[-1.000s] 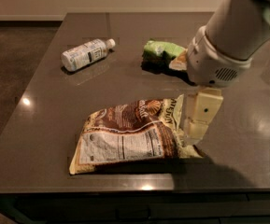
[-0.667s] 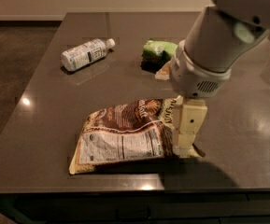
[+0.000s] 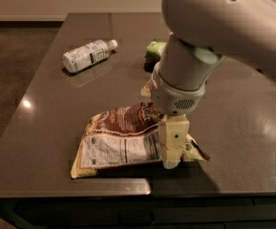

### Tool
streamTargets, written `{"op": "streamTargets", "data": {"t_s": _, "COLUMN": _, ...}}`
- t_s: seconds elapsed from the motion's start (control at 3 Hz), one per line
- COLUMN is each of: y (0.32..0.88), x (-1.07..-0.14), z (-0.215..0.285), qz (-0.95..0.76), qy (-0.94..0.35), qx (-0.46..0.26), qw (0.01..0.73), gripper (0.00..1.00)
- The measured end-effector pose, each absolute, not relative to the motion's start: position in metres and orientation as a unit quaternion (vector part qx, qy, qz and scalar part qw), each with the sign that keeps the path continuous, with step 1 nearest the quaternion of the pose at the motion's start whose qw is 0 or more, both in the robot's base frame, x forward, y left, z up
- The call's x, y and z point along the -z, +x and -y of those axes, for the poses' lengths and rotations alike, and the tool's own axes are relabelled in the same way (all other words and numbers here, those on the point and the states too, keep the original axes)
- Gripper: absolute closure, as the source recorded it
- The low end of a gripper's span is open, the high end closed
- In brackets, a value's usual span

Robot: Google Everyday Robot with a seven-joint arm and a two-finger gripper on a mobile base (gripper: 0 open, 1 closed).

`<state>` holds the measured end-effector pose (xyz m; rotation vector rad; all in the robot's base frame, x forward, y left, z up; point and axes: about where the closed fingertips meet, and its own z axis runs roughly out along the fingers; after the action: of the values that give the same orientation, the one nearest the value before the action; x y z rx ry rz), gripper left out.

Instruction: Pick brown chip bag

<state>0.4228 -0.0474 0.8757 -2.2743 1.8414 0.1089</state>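
Note:
The brown chip bag [image 3: 121, 140] lies flat near the table's front edge, its white nutrition panel facing up and its brown end toward the back. My gripper [image 3: 172, 160] hangs straight down from the big white arm and sits on the bag's right end, touching or pressing it. The arm hides the bag's upper right corner.
A white plastic bottle [image 3: 87, 55] lies on its side at the back left. A small green bag [image 3: 155, 49] lies behind the arm, partly hidden. The dark table [image 3: 47, 128] ends just in front of the bag, and the floor drops away on the left.
The arm has swung left and lower, bringing my gripper from beside the bag's right edge down onto its right end. The bag, bottle and green bag have not moved.

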Motion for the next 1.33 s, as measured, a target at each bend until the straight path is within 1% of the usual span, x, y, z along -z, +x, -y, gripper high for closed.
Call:
{"op": "streamTargets", "data": {"t_s": 0.33, "y": 0.427, "x": -0.863, "z": 0.044, "qz": -0.621, "qy": -0.778, "qx": -0.029, "qw": 0.09, "gripper": 0.0}}
{"op": "streamTargets", "data": {"t_s": 0.67, "y": 0.431, "x": -0.861, "z": 0.048, "qz": -0.624, "qy": -0.777, "qx": -0.017, "qw": 0.08, "gripper": 0.15}}
{"op": "streamTargets", "data": {"t_s": 1.33, "y": 0.436, "x": -0.885, "z": 0.057, "qz": -0.627, "qy": -0.774, "qx": -0.002, "qw": 0.092, "gripper": 0.61}}
